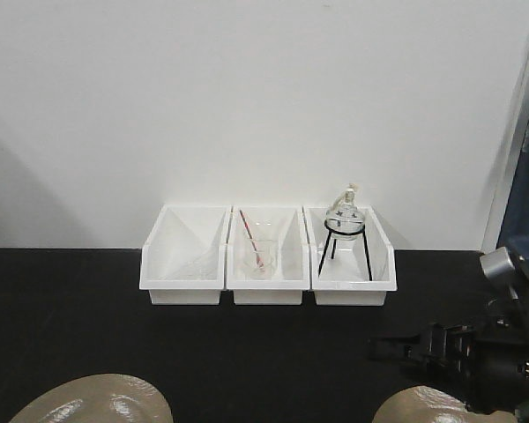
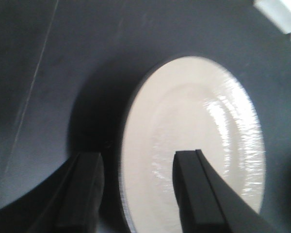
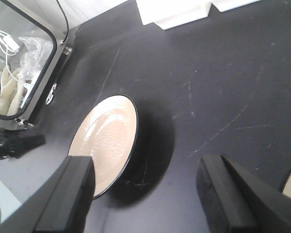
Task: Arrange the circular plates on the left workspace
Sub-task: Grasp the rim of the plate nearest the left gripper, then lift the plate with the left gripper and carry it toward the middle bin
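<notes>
Left plate (image 1: 93, 401) and right plate (image 1: 428, 407) are laid on the black countertop (image 1: 70, 335), both cut off at the lower edge. Left gripper (image 2: 138, 158) is spread astride a blurred plate rim; right gripper (image 3: 145, 162) is spread, empty.

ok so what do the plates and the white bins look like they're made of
Plates: probably glazed ceramic. They are glossy beige with bright streaky highlights and a thin dark rim, though melamine can't be ruled out.
White bins: likely moulded plastic, with a smooth, dull sheen and thin walls that look slightly translucent.
</notes>
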